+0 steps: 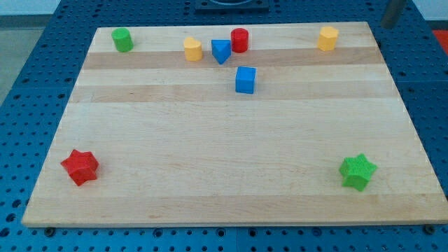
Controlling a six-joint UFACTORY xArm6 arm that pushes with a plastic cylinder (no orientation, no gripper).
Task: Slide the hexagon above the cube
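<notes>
Yellow hexagon (327, 38), blue cube (246, 80) apart

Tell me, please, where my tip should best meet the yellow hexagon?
Probably its right-hand wall, coming from the view's right: the yellow hexagon stands upright, far right of the blue cube, and my tip sits beyond its right side, apart from it.

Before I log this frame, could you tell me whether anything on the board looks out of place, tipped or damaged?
Nothing stands out. All eight blocks sit flat on the wooden board, none fallen or off the edge. The yellow hexagon sits alone near the view's top right, far from the blue cube. My tip is not clearly visible; only a dark rod shows at the top right.
</notes>
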